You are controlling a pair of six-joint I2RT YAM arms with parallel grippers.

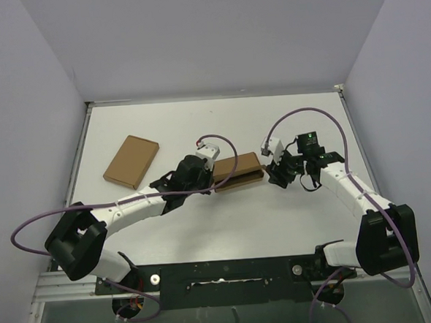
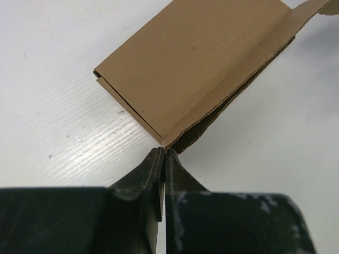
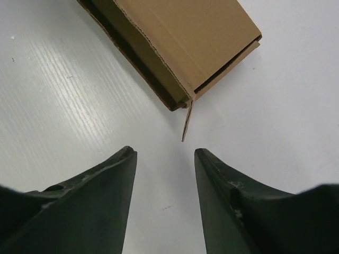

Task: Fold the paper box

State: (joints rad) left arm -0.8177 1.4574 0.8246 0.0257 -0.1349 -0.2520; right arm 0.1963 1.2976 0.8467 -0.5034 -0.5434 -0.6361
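The paper box (image 1: 238, 171) is a narrow brown carton lying mid-table between my two grippers. In the left wrist view the paper box (image 2: 196, 63) shows its top panel, with its long side gaping open. My left gripper (image 2: 163, 151) is shut, its tips touching the box's near corner; I see no cardboard between them. It sits at the box's left end (image 1: 211, 178). In the right wrist view the paper box (image 3: 185, 37) has a thin tab (image 3: 185, 121) hanging toward my right gripper (image 3: 164, 153), which is open, empty and just short of it (image 1: 273, 174).
A wider, flatter brown cardboard rectangle (image 1: 131, 161) lies at the back left. The white table (image 1: 220, 124) is bounded by raised rails at the left, right and far edges. Purple cables loop above both arms.
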